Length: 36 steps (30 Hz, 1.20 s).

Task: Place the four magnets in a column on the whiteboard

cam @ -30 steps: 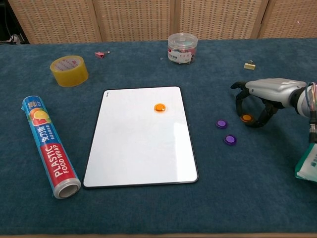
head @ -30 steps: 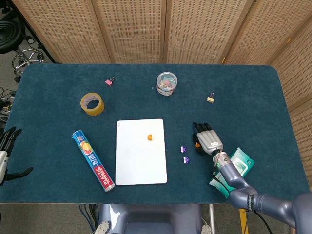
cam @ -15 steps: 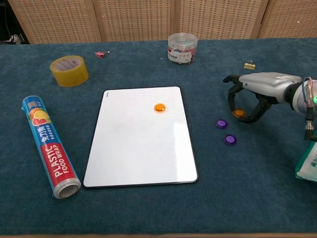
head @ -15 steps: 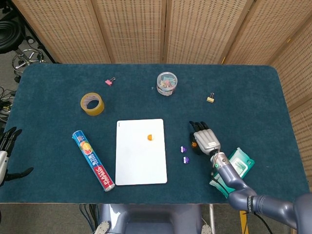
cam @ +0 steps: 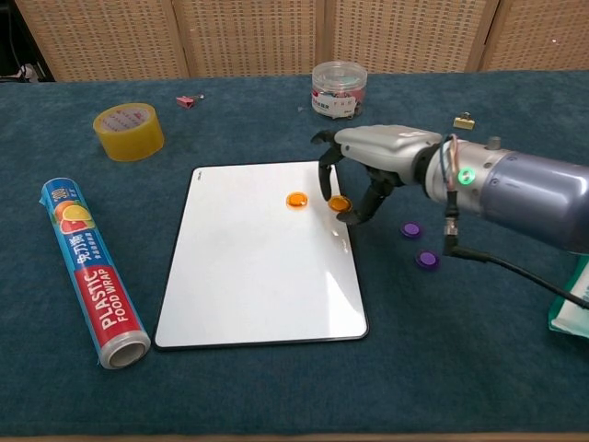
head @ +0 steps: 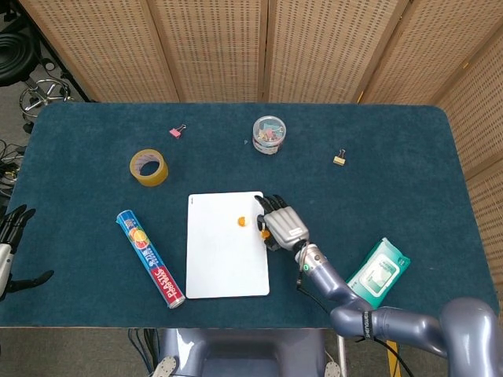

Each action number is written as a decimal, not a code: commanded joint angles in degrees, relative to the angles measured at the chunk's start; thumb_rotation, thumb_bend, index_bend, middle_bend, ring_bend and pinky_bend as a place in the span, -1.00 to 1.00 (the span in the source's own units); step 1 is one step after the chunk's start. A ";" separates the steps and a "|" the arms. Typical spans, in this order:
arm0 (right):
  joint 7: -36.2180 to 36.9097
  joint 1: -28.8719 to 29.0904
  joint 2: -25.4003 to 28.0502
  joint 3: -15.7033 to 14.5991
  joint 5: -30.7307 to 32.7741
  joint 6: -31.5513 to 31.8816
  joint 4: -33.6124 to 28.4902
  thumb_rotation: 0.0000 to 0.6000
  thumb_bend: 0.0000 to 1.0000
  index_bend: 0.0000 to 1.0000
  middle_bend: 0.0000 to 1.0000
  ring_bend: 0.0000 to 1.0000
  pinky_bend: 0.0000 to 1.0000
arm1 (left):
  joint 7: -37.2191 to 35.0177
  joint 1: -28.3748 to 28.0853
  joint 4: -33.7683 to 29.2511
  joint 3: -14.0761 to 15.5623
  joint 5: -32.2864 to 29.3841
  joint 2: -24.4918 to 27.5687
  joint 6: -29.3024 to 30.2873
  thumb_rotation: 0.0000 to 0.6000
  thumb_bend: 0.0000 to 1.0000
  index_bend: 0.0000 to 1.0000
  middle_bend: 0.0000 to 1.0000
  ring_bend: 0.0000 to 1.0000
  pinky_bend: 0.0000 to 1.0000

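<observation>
The whiteboard (head: 224, 259) (cam: 248, 267) lies flat at the table's middle. One orange magnet (head: 241, 221) (cam: 295, 199) sits on its upper right part. My right hand (head: 283, 224) (cam: 377, 152) pinches a second orange magnet (head: 266, 233) (cam: 340, 203) at the board's right edge, level with the first one; I cannot tell whether it touches the board. Two purple magnets (cam: 410, 229) (cam: 426, 259) lie on the cloth right of the board, hidden by my arm in the head view. My left hand (head: 9, 236) is held over the table's left edge, fingers apart and holding nothing.
A yellow tape roll (head: 148, 167) (cam: 129, 131) and a food wrap roll (head: 149, 258) (cam: 92, 272) lie left of the board. A jar of clips (head: 269, 135) (cam: 339, 89), a pink clip (head: 178, 131) and a gold clip (head: 339, 159) sit behind. A wipes pack (head: 379, 267) lies front right.
My right hand has carried the orange magnet leftward, from beside the purple magnets to the whiteboard's right edge. The left hand has not moved.
</observation>
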 commanded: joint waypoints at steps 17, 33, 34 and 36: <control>-6.05 6.13 -8.83 1.90 9.14 -1.58 8.85 1.00 -0.19 0.15 -1.00 -1.00 -1.00 | -2.59 0.18 0.44 -0.09 0.36 1.00 0.16 1.00 -1.00 -1.00 -1.00 -1.00 -1.00; -4.64 6.38 -8.86 1.49 9.44 -2.74 8.73 1.00 -0.18 0.03 -1.00 -1.00 -1.00 | -3.10 0.06 0.46 0.15 0.68 1.26 -0.34 1.00 -1.00 -1.00 -1.00 -1.00 -1.00; -4.55 6.36 -8.49 1.43 9.40 -2.87 8.26 1.00 -0.17 -0.02 -1.00 -1.00 -1.00 | -3.14 0.04 0.49 0.16 0.75 1.30 -0.36 1.00 -1.00 -1.00 -1.00 -1.00 -1.00; -4.29 6.24 -7.89 1.32 8.97 -2.71 7.27 1.00 -0.16 -0.09 -1.00 -1.00 -1.00 | -3.00 0.02 0.60 0.18 0.90 1.34 -0.31 1.00 -1.00 -1.00 -1.00 -1.00 -1.00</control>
